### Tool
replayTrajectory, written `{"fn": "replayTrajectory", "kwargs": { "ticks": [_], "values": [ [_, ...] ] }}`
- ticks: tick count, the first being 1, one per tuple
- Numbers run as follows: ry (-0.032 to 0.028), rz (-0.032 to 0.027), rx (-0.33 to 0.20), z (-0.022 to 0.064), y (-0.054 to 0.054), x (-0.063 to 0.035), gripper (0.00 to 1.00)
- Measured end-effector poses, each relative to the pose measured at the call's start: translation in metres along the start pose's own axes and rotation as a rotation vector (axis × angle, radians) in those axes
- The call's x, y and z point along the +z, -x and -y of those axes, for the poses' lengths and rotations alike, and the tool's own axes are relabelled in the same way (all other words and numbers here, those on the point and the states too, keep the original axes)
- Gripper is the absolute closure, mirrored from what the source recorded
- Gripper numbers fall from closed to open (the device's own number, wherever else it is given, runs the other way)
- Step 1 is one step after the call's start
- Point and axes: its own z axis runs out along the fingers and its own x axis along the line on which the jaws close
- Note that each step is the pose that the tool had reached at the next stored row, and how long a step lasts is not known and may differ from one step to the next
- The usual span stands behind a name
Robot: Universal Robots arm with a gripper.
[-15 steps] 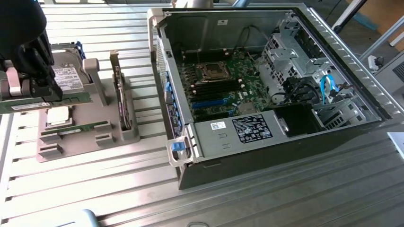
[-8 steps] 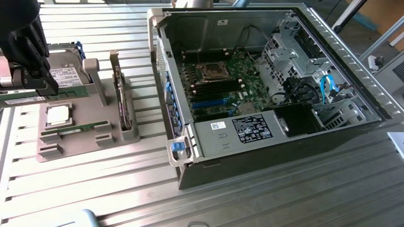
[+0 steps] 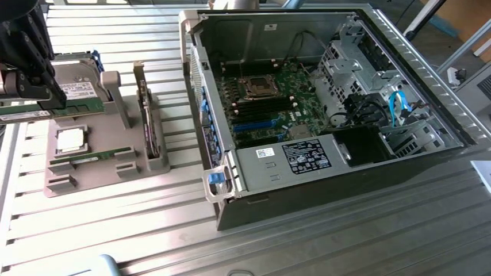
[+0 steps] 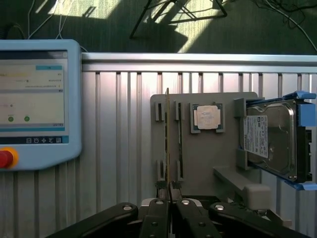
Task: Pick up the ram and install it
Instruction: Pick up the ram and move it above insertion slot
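At the exterior view's left, the end effector (image 3: pixel 52 102) is closed on the ram (image 3: pixel 77 107), its fingers pinching the thin green stick. The ram is held level above the grey tray (image 3: pixel 84 168), in front of the hard drive (image 3: pixel 77 80). Below it on the tray lie a square silver processor (image 3: pixel 69 141) and a second green stick (image 3: pixel 103 154). Just right, a larger card (image 3: pixel 146 115) stands upright. Further right, the open computer case (image 3: pixel 322 190) sits on the bench (image 3: pixel 345 241). Its left side wall (image 3: pixel 198 86) stands between tray and motherboard (image 3: pixel 265 109). A teach pendant (image 4: pixel 34 99) lies near the tray.
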Motion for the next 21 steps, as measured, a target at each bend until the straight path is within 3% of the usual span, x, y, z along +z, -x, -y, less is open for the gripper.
{"fn": "replayTrajectory", "kwargs": {
  "ticks": [21],
  "values": [
    [0.0001,-0.0001,0.000,0.0027,0.0001,-0.0013,0.88]
  ]
}}
